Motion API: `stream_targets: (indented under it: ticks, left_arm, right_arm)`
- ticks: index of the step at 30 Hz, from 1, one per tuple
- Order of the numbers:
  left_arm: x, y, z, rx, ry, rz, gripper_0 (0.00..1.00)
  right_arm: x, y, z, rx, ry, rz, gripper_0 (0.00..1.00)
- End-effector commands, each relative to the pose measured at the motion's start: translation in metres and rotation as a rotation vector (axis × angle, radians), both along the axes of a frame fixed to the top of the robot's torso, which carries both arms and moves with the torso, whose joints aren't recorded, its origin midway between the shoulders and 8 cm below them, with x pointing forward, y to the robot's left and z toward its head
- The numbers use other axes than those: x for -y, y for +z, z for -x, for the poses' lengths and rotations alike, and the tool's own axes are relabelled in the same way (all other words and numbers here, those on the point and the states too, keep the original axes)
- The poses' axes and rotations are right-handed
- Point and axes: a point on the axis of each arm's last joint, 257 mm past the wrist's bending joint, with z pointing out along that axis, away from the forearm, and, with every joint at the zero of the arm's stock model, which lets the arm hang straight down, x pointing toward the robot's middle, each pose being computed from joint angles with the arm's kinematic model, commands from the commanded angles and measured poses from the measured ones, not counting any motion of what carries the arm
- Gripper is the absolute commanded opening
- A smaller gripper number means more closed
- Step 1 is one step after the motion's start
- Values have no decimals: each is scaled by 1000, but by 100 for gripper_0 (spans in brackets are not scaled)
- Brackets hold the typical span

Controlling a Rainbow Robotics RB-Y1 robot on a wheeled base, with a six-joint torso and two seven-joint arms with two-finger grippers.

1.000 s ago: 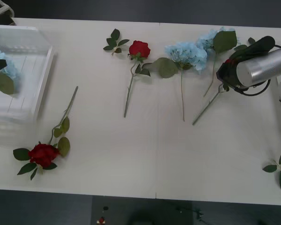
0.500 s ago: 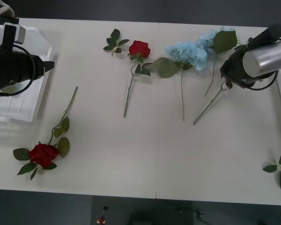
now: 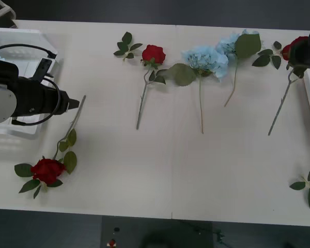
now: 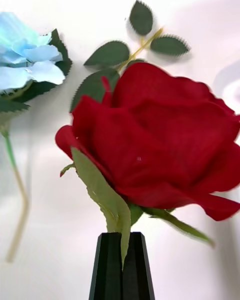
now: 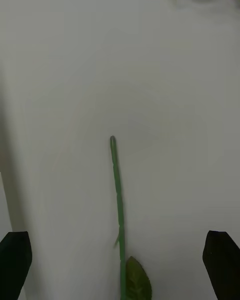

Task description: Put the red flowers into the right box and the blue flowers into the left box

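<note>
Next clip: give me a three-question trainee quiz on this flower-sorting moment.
1. True or false: the right gripper is shut on a deep-red artificial rose.
2. How many pale-blue artificial hydrangeas lie on the white table?
3. The open left gripper hovers over: A) a hydrangea head, B) the thin green stem of another rose, C) a loose leaf sprig.

Key: 1 true; 2 two; 3 B.
</note>
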Motion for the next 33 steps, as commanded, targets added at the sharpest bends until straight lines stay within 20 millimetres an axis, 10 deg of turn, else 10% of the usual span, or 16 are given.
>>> stream_targets:
  ticks: [1, 12, 18, 33]
  left_arm:
    - [-10, 27, 0, 17, -50, -60, 100]
    - [-11, 55, -13, 76, -1, 21, 100]
    - [29, 70, -6, -22, 127, 402, 100]
    - [104, 97, 50, -740, 715, 1301, 100]
  right_arm:
    - [27, 52, 2, 45, 54, 119, 0]
    - [141, 98, 32, 15, 63, 427, 0]
    - [199, 103, 41, 8, 12, 531, 0]
    - [255, 66, 52, -18, -33, 643, 0]
